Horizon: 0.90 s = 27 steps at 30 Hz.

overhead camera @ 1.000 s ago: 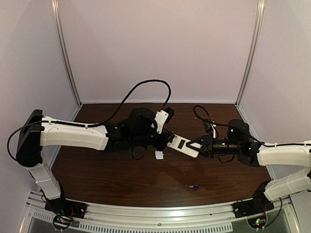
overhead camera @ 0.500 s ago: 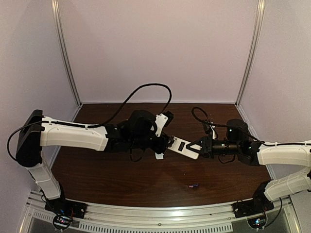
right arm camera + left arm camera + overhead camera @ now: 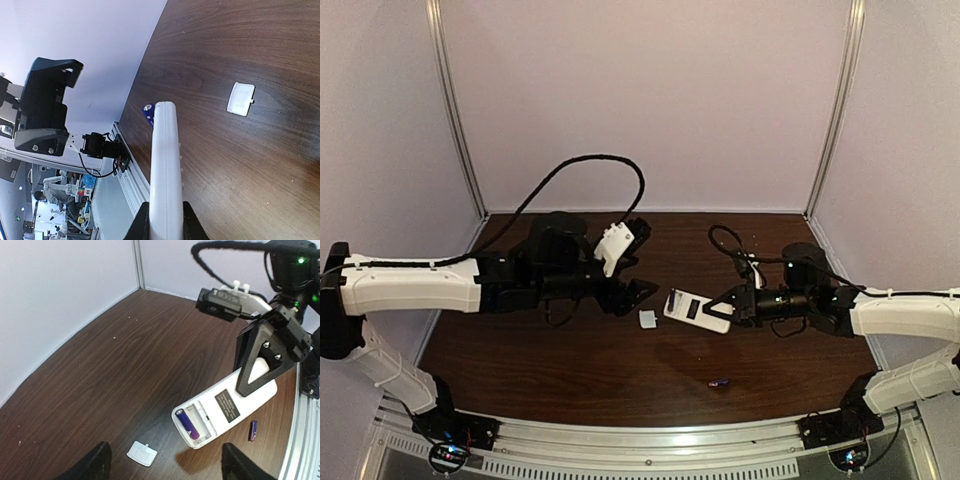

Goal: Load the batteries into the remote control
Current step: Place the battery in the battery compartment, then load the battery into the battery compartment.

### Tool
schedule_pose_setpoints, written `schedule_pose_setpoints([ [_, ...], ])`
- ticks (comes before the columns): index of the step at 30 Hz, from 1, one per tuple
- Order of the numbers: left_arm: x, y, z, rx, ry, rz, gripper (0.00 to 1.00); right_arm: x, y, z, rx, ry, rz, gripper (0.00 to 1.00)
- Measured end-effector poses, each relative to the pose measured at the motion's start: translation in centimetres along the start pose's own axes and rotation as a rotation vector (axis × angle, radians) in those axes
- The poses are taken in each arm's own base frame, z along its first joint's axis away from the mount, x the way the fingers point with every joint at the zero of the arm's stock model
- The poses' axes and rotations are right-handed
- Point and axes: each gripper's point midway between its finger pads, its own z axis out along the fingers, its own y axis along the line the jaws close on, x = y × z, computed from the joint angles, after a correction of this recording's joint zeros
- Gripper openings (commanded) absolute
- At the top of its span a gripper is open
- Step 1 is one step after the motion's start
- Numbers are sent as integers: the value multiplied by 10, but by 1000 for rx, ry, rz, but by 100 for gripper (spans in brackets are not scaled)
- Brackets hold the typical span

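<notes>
The white remote control [image 3: 698, 310] hangs well above the table, back up, with my right gripper [image 3: 730, 303] shut on its right end. In the left wrist view its open compartment holds one purple-blue battery [image 3: 188, 423]. A second battery [image 3: 719, 381] [image 3: 253, 430] lies loose on the table in front of it. My left gripper [image 3: 635, 292] stands open and empty a little left of the remote control [image 3: 227, 407], its fingers [image 3: 97, 465] spread wide. The right wrist view shows the remote control [image 3: 165, 165] edge-on between my right gripper [image 3: 165, 227] fingers, with the loose battery [image 3: 147, 114] behind its tip.
A small thin white cover piece [image 3: 647, 319] [image 3: 141, 453] [image 3: 241, 99] lies on the dark wooden table [image 3: 570, 370] between the two grippers. A black cable [image 3: 570, 170] loops over the left arm. White walls close the back and sides. A metal rail [image 3: 650, 445] runs along the front.
My left gripper has opened and pulled back to the left, away from the remote control. The right gripper still grips the remote, in nearly the same place.
</notes>
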Motion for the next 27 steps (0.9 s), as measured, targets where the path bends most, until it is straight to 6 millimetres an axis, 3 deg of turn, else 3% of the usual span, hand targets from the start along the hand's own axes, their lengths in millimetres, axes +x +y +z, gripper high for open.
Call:
schedule_pose_setpoints([
  [4,-10,-11,-11,77,-38,158,48,9,4,0,-30,47,-4,0],
  [8,9,-26,-11,167,-24,292,39,17,8,1,-63,96,-6,0],
  [11,24,-34,-11,213,-6,361,36,24,10,2,-85,133,-4,0],
  [19,25,-49,-12,265,-25,473,29,33,15,6,-117,201,-23,0],
  [27,38,-55,-4,287,11,523,26,38,24,8,-141,236,-54,0],
])
